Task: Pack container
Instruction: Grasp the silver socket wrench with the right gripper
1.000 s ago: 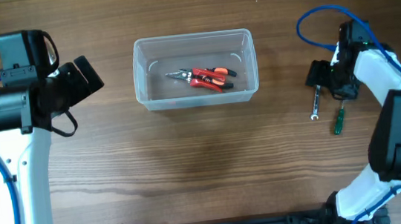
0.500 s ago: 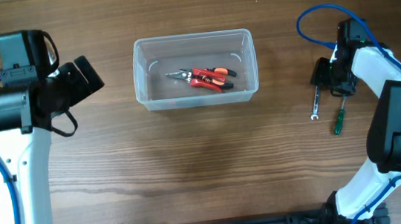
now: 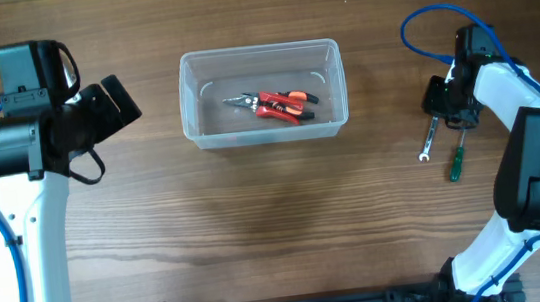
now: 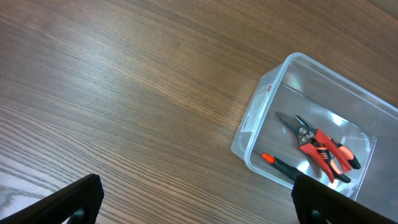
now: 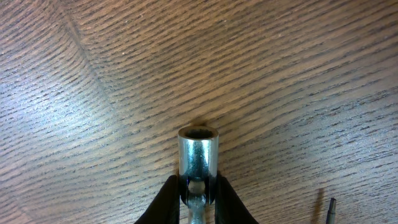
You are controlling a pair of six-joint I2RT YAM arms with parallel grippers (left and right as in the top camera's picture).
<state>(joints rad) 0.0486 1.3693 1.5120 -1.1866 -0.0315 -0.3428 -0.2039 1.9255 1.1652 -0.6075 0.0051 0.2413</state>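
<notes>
overhead: straight down on table [image 3: 277, 221] | left wrist: oblique, shares container [image 4: 254, 115] with overhead | right wrist: close on table

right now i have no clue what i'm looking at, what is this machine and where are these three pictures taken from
These are two robot arms at a wooden table. One picture looks down from above; the other two come from cameras on each wrist. The left gripper is open and empty, looking at a clear tub with red pliers inside. The right gripper pinches a silver wrench on the table, beside a green screwdriver.
</notes>
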